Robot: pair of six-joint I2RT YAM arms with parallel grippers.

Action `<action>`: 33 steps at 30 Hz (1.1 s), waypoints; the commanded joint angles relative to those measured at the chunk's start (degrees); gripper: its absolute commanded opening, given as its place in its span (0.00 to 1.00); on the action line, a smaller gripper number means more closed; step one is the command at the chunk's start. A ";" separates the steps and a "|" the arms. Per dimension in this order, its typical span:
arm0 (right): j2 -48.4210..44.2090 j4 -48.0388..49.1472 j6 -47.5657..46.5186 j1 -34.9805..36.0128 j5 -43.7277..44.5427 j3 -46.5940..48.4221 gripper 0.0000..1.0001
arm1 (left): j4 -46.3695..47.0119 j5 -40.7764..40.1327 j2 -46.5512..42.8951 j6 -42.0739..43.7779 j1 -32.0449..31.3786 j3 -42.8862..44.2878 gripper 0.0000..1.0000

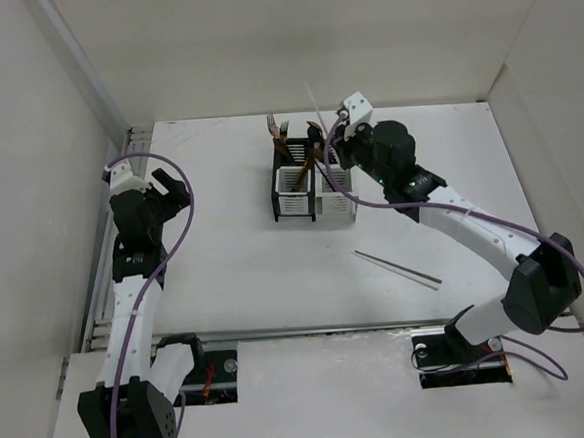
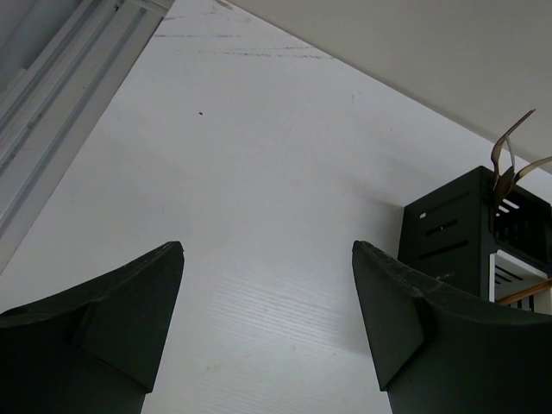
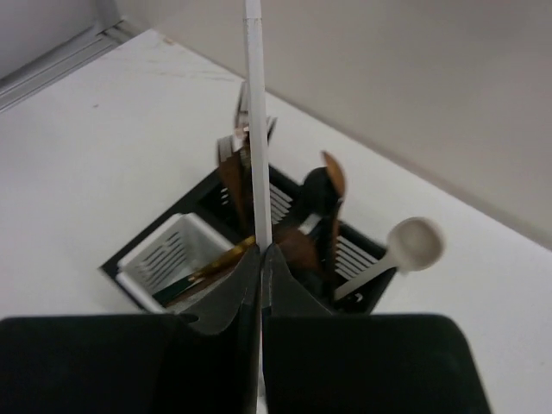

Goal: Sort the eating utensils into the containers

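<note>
Right gripper (image 3: pixel 260 255) is clamped fully shut on a pale chopstick (image 3: pixel 254 103). The stick is pinched between the two fingers and the long free part pokes straight out past the fingertips. The containers (image 1: pixel 300 193) sit right under that hand, twin black caddies with white slotted panels, toward the far middle of the table (image 1: pixel 236 273). In the wrist view the chopstick crosses over them, so hand and caddies are pretty much stacked. Can't tell if the stick touches the rim.

The caddies already have stuff standing in them, including a brown spoon (image 3: pixel 333 177) and a pale spoon (image 3: pixel 416 241) leaning out on the right.

A thin pair of chopsticks (image 1: pixel 398 269) lies flat on the table, near the right arm's forearm and well apart from the caddies.

Left gripper (image 2: pixel 267 247) is spread wide with nothing in it, over the left side of the table, well away from the containers.
</note>
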 commanded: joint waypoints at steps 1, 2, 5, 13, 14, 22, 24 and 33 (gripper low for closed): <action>1.36 12.12 -1.74 -5.57 -7.26 -1.64 0.00 | 3.00 1.49 2.10 0.46 0.81 1.73 0.77; 2.67 14.74 -2.26 -6.82 -8.58 -2.43 0.00 | 3.00 1.49 2.11 1.24 0.81 2.26 0.77; 4.26 19.84 -2.27 -9.99 -12.71 -5.07 0.00 | 3.61 1.49 3.51 1.95 1.41 2.97 0.77; 9.35 30.67 2.73 -10.70 -17.37 -10.61 0.00 | 4.23 2.63 5.18 1.42 3.09 3.59 0.77; 9.97 30.67 2.74 -10.70 -18.25 -10.61 0.00 | 3.71 2.63 5.18 1.42 3.09 3.59 0.77; 11.30 31.82 4.15 -11.22 -16.68 -17.36 0.00 | 3.87 2.11 6.24 1.95 3.09 4.12 0.78; 10.16 31.82 4.15 -11.22 -16.68 -19.13 0.00 | 3.88 2.10 6.24 2.47 3.61 4.12 0.78; 1.91 29.03 4.15 -11.22 -17.03 -20.12 0.52 | 3.88 2.63 6.24 2.48 3.62 3.59 0.79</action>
